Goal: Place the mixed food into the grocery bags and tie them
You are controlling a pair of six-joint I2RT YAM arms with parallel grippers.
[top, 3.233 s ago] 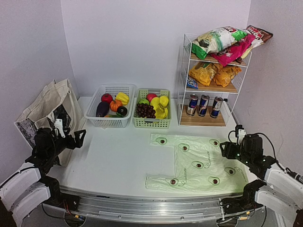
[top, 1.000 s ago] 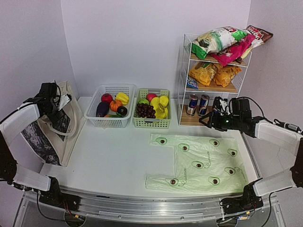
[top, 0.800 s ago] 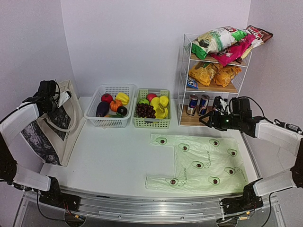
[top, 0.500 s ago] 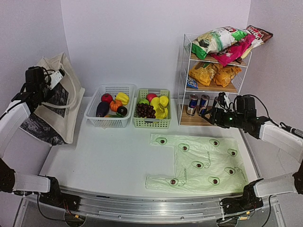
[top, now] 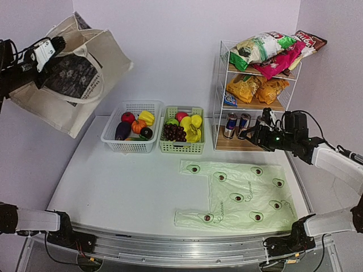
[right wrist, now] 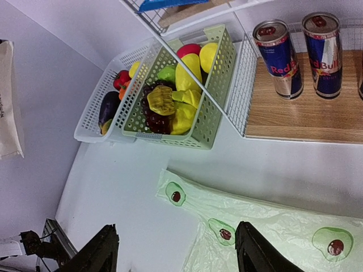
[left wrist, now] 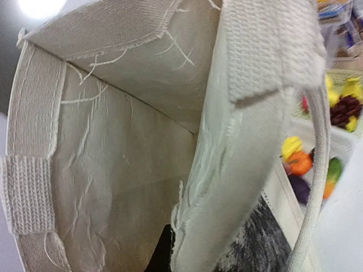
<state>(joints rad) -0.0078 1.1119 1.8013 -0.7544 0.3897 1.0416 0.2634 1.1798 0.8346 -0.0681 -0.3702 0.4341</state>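
My left gripper [top: 50, 50] is shut on the rim of the beige canvas tote [top: 85, 68], which hangs tilted high at the upper left. In the left wrist view the tote's rim [left wrist: 249, 130] fills the frame above one black finger [left wrist: 160, 258]. The avocado-print plastic bag [top: 238, 195] lies flat on the table's right half. My right gripper [top: 261, 135] hovers open and holds nothing, beside the drink cans [top: 244, 126] on the rack's bottom shelf. Snack packets [top: 264, 48] fill the upper shelves. Grapes [top: 173, 132] and yellow fruit [top: 193, 127] lie in the green basket [top: 181, 148].
A white slotted basket [top: 131, 146] with vegetables stands left of the green one. The white wire rack [top: 218, 102] stands at the back right, near the right wall. Walls close in behind and on both sides.
My left gripper shut on the tote's rim and lifted it from the table's left edge high into the air. My right gripper stayed open and rose toward the drink cans.
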